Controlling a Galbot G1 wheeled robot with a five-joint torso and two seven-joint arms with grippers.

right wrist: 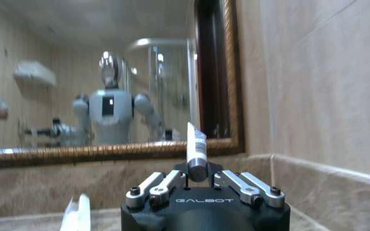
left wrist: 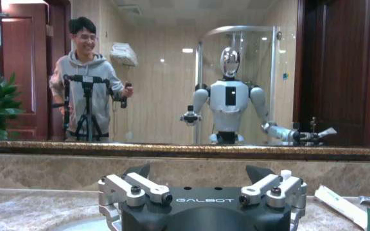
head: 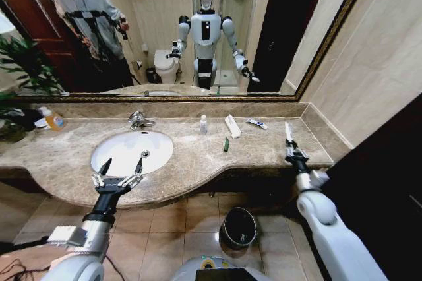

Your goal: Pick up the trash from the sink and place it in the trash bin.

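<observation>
My right gripper (head: 291, 151) hovers over the counter's right end, shut on a small white tube (head: 288, 132) that points forward from its fingers (right wrist: 196, 169). Over the front rim of the white sink (head: 111, 156), my left gripper (head: 122, 162) is open and holds nothing. On the marble between them lie a tiny white bottle (head: 203, 124), a flat white packet (head: 232, 126), a blue-and-white tube (head: 257, 123) and a green stick (head: 226, 144). The dark round trash bin (head: 238, 227) stands on the floor below the counter. The left wrist view catches the packet (left wrist: 339, 204) beyond the open gripper (left wrist: 198, 173).
A chrome faucet (head: 138, 120) rises behind the basin. A bottle with an orange label (head: 54, 120) and a plant (head: 20, 70) occupy the far left. A large mirror (head: 198, 30) backs the counter, and a tiled wall closes the right side.
</observation>
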